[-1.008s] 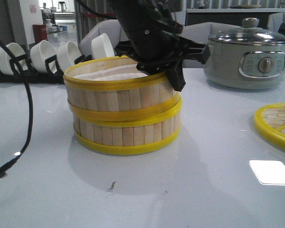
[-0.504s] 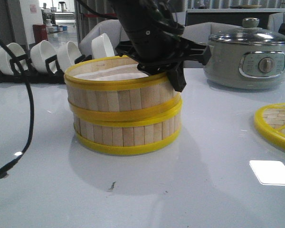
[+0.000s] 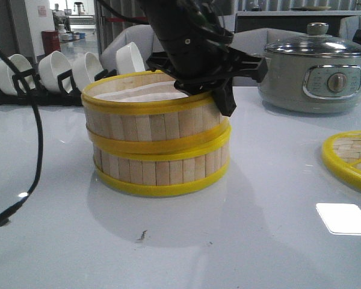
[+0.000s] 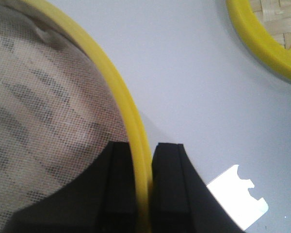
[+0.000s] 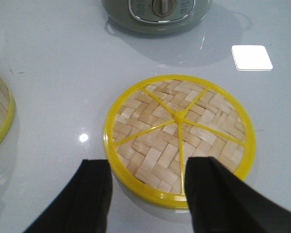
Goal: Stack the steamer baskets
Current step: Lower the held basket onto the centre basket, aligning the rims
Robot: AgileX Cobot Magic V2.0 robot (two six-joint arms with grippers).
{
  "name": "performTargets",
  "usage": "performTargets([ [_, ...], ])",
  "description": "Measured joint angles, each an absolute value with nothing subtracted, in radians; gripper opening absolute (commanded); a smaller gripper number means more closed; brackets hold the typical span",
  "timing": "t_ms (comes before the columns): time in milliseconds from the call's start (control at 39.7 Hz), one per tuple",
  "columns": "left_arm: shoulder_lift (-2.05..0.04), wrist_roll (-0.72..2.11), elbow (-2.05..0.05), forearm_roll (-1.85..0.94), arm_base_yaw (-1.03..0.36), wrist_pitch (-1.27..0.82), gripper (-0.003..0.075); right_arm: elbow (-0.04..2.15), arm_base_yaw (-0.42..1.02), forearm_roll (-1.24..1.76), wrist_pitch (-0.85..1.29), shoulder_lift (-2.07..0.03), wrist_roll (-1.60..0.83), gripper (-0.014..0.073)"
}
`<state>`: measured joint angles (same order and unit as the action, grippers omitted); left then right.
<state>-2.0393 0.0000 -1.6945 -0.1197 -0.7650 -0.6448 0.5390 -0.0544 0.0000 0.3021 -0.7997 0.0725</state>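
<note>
Two steamer baskets stand stacked at the table's middle. The upper basket (image 3: 150, 120) rests on the lower basket (image 3: 159, 171) and sits slightly skewed. My left gripper (image 3: 221, 96) is at the upper basket's right rim. In the left wrist view the left gripper (image 4: 144, 179) is shut on that yellow rim (image 4: 117, 85), one finger inside over the white liner (image 4: 43, 107), one outside. My right gripper (image 5: 148, 194) is open and empty, well above the near edge of the flat woven lid (image 5: 179, 131). It is out of the front view.
The lid (image 3: 352, 159) lies at the table's right edge. A grey electric pot (image 3: 316, 72) stands at the back right. A rack of white bowls (image 3: 54, 72) is at the back left. A black cable (image 3: 37, 138) hangs at the left.
</note>
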Motion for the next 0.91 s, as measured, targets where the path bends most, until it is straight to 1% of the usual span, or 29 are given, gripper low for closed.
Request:
performTargets([
  [907,-2.050,0.000,-1.718,-0.120,-0.765,-0.661,0.0086,0.539,-0.054,0.000,0.302,-0.800,0.072,0.0445],
])
